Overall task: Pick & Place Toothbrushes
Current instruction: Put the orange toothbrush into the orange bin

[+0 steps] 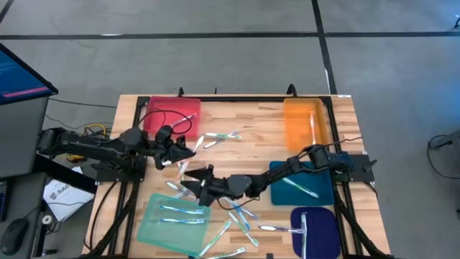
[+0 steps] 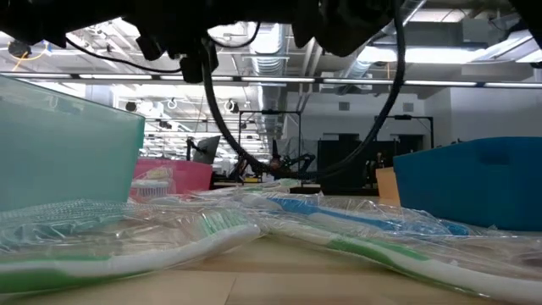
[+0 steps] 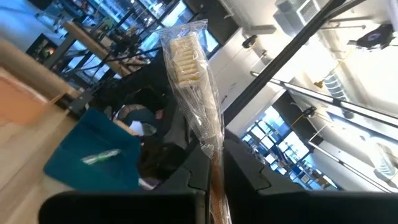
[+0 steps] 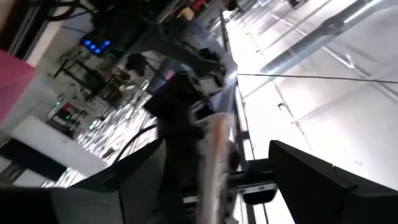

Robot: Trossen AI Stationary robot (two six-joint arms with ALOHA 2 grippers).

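My left gripper (image 1: pixel 177 154) is at the table's left middle, shut on a wrapped toothbrush (image 3: pixel 186 68) with white bristles and a brownish handle. My right gripper (image 1: pixel 192 180) reaches in from the right and stands open just beside it. In the right wrist view, a blurred wrapped stick (image 4: pixel 214 162) shows between its spread fingers; I cannot tell if it touches them. Loose wrapped toothbrushes (image 1: pixel 241 216) lie flat on the wood at the near middle, and others (image 1: pixel 221 136) farther back. My left gripper pinches the wrapped toothbrush's handle (image 3: pixel 216 177) between its two fingers, through the clear wrapper. The brush runs on along the fingers and past their tips, bristle end (image 3: pixel 181 59) farthest out. It is lifted clear of the table.
A light green tray (image 1: pixel 154 223) with toothbrushes sits near left, a pink tray (image 1: pixel 172 115) far left, an orange tray (image 1: pixel 298 126) far right. A blue tray (image 1: pixel 320 180) and a navy tray (image 1: pixel 320 230), each holding a brush, are at the near right. Black cables hang over the table (image 2: pixel 220 127).
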